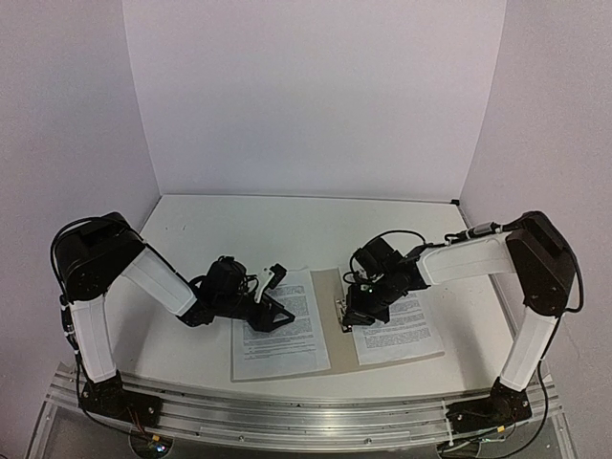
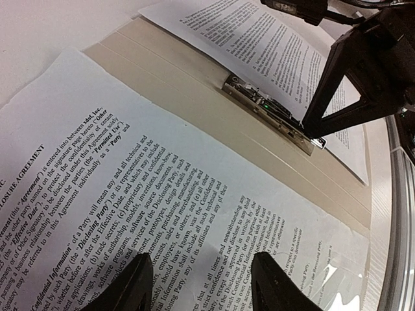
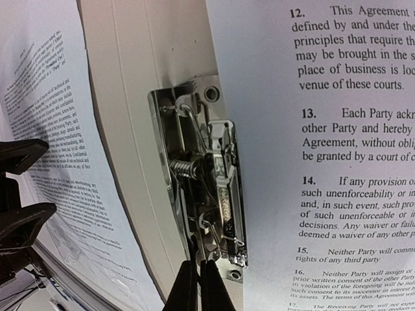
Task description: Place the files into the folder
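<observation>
Where the closed right end effector (image 3: 198, 284) meets the clip (image 3: 220, 188), folder (image 3: 130, 78) beneath

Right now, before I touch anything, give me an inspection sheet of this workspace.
Surface: white table, no marks seen.
Job's things: folder lies open and flat; left file lies left of the spine, right file on the right cover; metal clip sits at the spine between them.
Clutter: nothing seen.
Grippers: left gripper open over the left file; right gripper shut, tips at the clip's near end.
Cables: black cable loops above the right wrist.
Surroundings: plain white walls; metal rail carries both bases.
</observation>
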You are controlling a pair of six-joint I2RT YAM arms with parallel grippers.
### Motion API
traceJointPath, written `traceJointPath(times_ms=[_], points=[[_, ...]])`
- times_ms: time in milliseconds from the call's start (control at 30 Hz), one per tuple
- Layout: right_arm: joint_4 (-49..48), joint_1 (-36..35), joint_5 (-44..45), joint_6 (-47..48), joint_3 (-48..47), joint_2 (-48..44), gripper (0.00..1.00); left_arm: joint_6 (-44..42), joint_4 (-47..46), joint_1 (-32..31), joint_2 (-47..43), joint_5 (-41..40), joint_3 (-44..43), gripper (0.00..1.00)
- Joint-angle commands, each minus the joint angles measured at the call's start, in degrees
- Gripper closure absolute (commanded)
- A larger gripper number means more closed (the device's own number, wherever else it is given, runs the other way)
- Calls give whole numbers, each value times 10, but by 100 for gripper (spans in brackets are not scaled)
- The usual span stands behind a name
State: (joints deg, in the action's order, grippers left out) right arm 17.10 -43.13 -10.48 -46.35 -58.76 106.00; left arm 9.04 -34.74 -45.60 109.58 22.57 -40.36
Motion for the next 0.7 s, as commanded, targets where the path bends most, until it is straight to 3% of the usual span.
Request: traceJointPath(times_ms=[0,667], points=[[168,15,127,-1,52,73,100,9,37,10,12,-9,19,48],[125,14,112,-19,114,139,100,8,38,10,12,-10,18,48]])
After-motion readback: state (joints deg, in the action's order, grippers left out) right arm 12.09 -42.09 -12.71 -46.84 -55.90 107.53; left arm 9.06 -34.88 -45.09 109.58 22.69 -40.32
